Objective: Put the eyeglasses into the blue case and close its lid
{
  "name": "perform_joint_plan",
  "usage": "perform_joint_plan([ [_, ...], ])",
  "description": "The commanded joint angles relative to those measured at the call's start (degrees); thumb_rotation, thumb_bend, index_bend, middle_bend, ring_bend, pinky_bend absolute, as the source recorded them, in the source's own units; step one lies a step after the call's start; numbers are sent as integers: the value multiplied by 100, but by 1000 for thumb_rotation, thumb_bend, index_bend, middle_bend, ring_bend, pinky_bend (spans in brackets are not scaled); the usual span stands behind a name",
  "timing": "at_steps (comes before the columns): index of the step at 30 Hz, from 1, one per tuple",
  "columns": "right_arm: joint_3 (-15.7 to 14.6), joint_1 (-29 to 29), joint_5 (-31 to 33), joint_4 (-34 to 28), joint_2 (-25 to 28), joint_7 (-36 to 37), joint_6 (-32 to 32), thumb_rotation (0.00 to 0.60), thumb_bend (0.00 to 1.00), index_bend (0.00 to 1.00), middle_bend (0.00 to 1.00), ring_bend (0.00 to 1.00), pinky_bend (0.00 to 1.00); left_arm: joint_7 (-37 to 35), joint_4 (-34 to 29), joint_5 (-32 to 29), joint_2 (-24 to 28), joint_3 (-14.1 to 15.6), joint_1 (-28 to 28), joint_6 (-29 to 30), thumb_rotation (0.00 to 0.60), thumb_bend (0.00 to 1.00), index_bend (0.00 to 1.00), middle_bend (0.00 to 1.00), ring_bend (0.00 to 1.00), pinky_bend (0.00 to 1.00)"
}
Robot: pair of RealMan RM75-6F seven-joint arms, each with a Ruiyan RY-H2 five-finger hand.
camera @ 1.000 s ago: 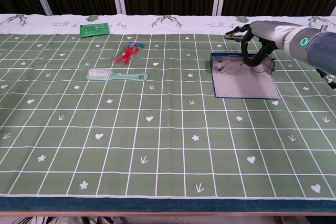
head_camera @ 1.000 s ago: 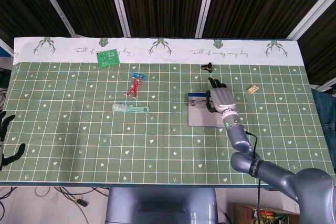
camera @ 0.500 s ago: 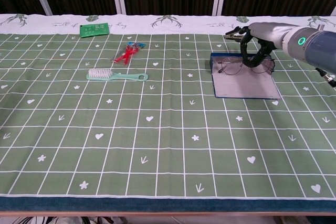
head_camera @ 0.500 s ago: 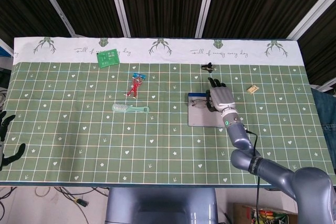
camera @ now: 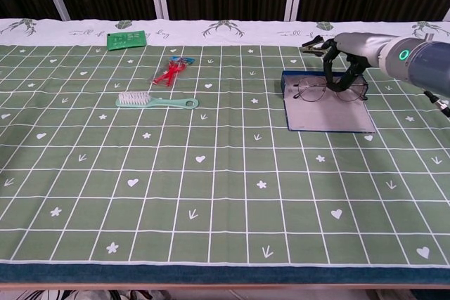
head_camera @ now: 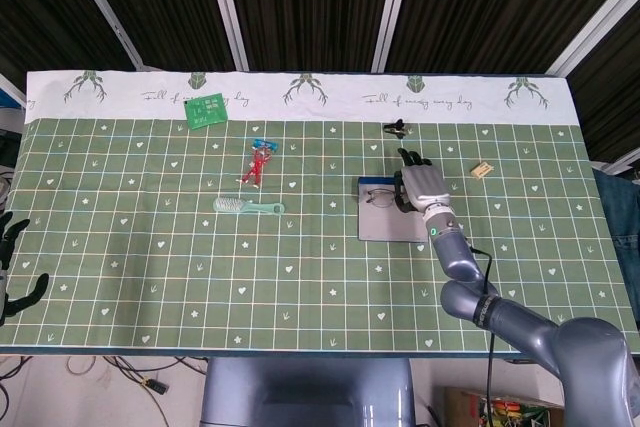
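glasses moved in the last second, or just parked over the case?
Yes, slightly. In the chest view the eyeglasses, held by the right hand, have shifted right relative to the open blue case, whose left edge has not moved.

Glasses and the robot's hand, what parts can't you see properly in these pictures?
- Eyeglasses: in the head view, the right hand covers one lens; chest view shows both.
- Right hand's fingers: curled around the frame, but real contact is too small to tell.
- Blue case: which part is the lid isn't clear in either view.
- Left hand: cut off by the head view's left edge; absent from the chest view.
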Motion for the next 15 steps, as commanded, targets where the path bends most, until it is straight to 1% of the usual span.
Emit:
perform_joint_plan([
  [1, -2, 12, -13, 27, -17, 13, -19, 600, 541, 651, 0, 24, 164, 5, -1, 2, -1, 1, 0, 1, 600, 329, 108, 0, 0, 0],
  [15, 6, 76, -16, 219, -134, 40, -92, 600, 542, 643, 0, 24, 164, 3, 2, 2, 1, 1, -3, -4, 600, 329, 108, 0, 0, 0],
])
